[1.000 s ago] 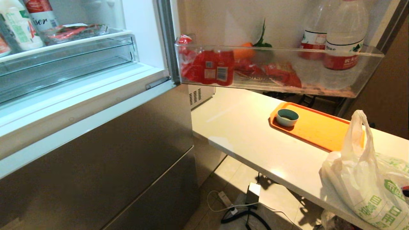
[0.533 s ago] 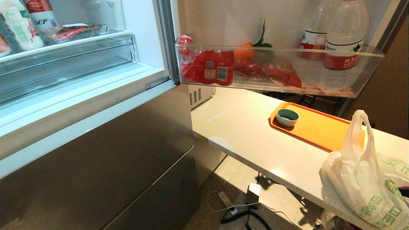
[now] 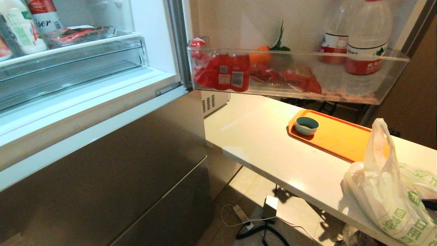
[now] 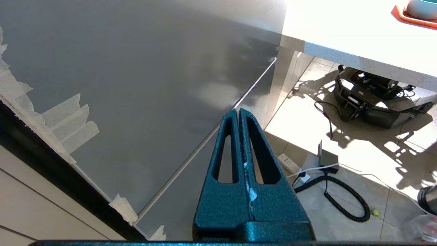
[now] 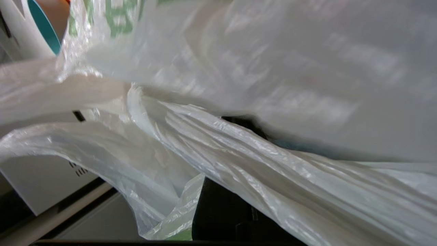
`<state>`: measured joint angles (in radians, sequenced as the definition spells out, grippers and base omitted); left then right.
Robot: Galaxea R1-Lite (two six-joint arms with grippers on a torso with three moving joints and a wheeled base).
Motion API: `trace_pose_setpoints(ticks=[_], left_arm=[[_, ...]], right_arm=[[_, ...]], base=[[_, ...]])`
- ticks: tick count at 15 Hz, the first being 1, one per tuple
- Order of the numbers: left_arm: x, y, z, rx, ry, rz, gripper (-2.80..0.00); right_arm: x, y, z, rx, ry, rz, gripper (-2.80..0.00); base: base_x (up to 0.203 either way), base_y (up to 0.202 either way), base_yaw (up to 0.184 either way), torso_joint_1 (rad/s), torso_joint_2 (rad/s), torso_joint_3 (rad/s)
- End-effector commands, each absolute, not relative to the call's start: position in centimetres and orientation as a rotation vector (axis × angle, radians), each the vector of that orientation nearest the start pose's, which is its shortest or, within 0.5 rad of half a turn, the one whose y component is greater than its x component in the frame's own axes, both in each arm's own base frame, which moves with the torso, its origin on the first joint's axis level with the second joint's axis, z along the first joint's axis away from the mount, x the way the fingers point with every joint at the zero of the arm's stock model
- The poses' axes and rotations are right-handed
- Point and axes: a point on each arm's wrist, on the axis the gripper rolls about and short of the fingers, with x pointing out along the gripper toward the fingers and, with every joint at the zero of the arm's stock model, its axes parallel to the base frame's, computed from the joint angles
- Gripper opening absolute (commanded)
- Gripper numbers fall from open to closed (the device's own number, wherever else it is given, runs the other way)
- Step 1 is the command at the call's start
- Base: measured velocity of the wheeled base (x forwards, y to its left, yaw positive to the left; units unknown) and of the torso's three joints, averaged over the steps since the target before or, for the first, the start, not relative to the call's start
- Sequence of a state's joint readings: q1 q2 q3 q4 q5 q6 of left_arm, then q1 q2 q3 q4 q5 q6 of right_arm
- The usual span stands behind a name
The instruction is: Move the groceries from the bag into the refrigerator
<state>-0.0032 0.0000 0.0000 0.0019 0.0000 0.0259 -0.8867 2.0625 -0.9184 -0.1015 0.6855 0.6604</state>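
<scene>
Head view, bag (image 3: pixel 389 194) at counter (image 3: pixel 273 150) edge, right gripper seemingly buried inside.

- We get warm, dim head view; fridge interior (image 3: pixel 68 65) lit brightest.
- Left wrist: blown-out countertop (image 4: pixel 341 30), hard floor shadows.
- Right wrist: bag (image 5: pixel 273 85) close, motion-blurred.

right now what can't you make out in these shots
- Bag contents: head view, crinkly plastic hides them and the edge cuts it off.
- Right claw: right wrist view, bag film covers it.
- Top shelf bottles: head view, cut off by the frame edge.
</scene>
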Motion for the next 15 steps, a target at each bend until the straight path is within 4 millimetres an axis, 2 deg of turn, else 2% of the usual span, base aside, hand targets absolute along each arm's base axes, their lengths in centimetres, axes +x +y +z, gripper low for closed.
trace_pose_setpoints(ticks=[1,7,10,15], left_arm=[[-2.3,0.0,7.5,0.026,0.002,-0.004,-2.80],[-2.3,0.0,7.5,0.026,0.001,-0.003,-2.80],[-2.3,0.0,7.5,0.026,0.003,-0.003,-2.80],[-2.3,0.0,7.5,0.026,0.002,-0.003,-2.80]], right_arm=[[21.9,-25.3,5.0,1.374,0.671,-0.452,-2.80],[19.5,-26.4,6.4,1.389,0.608,-0.517,-2.80],[18.9,-26.3,6.9,1.387,0.593,-0.524,-2.80],[18.7,-26.5,6.4,1.392,0.605,-0.545,-2.80]], base=[[0.000,0.000,0.000,0.000,0.00,0.000],[0.000,0.000,0.000,0.000,0.00,0.000],[0.000,0.000,0.000,0.000,0.00,0.000],[0.000,0.000,0.000,0.000,0.00,0.000]])
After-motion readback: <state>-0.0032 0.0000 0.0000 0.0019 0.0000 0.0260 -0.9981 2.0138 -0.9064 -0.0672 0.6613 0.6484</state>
